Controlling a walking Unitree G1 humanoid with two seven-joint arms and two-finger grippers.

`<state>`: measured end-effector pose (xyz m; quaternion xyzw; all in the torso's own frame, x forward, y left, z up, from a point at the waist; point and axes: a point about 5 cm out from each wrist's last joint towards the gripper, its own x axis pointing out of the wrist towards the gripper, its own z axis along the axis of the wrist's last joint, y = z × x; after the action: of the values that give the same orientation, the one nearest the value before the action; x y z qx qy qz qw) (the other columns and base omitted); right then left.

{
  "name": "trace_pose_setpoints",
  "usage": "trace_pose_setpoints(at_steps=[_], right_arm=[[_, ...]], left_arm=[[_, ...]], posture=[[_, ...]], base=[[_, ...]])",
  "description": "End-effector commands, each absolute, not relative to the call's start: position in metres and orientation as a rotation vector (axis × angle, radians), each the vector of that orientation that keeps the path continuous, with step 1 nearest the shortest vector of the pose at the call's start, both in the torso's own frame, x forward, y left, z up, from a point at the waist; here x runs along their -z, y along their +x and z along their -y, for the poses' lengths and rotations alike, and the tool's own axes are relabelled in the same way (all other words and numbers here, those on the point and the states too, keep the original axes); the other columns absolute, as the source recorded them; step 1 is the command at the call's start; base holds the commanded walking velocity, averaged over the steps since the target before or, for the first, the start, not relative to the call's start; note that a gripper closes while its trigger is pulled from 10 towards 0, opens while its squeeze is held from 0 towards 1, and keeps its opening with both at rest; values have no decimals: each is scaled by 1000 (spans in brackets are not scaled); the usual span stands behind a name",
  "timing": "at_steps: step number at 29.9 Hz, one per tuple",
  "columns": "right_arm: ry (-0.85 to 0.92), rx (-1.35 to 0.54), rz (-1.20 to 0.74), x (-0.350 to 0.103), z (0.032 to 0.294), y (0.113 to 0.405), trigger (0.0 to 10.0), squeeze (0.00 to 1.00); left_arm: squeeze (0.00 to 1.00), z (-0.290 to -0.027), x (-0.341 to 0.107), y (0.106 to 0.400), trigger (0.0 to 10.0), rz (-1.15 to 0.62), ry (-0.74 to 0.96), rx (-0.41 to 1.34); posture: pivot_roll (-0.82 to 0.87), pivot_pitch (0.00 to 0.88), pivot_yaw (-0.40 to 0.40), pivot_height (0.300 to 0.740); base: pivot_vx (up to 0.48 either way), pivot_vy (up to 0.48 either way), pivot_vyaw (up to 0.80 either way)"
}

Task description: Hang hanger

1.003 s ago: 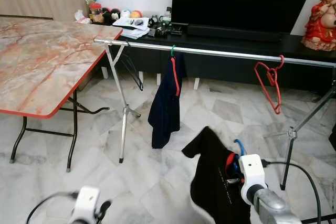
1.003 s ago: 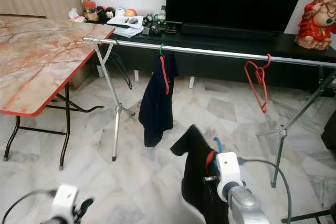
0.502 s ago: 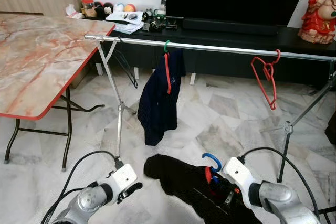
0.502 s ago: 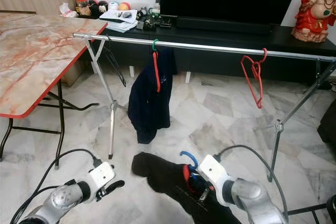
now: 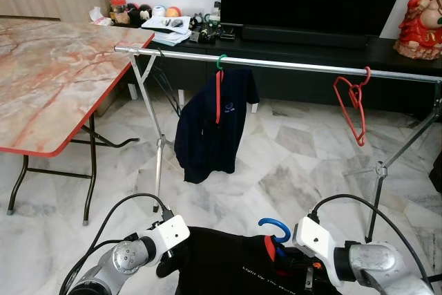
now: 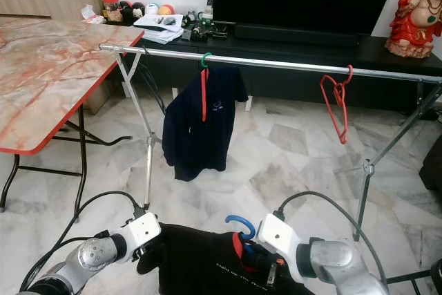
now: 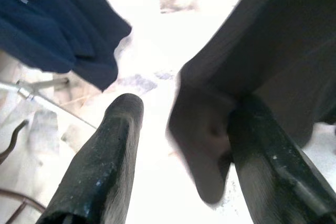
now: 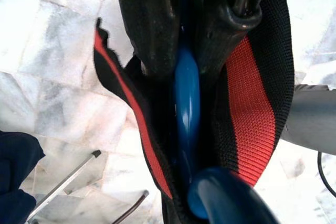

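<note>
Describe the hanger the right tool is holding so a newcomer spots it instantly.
Start at the long metal rail before the TV stand, then look down to the robot's right tool. It grips a blue hanger carrying a black shirt; the rail's hangers are black, green-hooked and red.

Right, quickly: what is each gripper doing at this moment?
Left gripper: jaws open, a fold of the black shirt between them.
Right gripper: shut on the blue hanger at the shirt's collar.

One rail (image 5: 297, 68), two shirts, navy shirt (image 5: 209, 129) and black shirt (image 5: 242, 271), four hangers, one table (image 5: 48, 81)
</note>
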<state>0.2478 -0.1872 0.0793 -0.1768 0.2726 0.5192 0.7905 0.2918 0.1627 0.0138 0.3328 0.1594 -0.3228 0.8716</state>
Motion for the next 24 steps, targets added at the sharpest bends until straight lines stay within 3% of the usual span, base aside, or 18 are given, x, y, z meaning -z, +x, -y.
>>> trace_pose_setpoints(at_steps=[1,10,24], right_arm=[[-394,-1122,-559,-86,187,248,10000,0],[-374,-1160,-533,-89,182,246,10000,0],[-353,-1195,-519,-94,184,241,10000,0]], left_arm=[[0,-166,-14,293,10000,-339,706,650],[0,-170,0,283,10000,-437,510,602],[0,-171,12,273,10000,-515,468,607]], posture=[[-21,13,-29,740],[-26,0,-27,740],[-38,21,-38,740]], base=[[0,0,0],[0,0,0],[0,0,0]])
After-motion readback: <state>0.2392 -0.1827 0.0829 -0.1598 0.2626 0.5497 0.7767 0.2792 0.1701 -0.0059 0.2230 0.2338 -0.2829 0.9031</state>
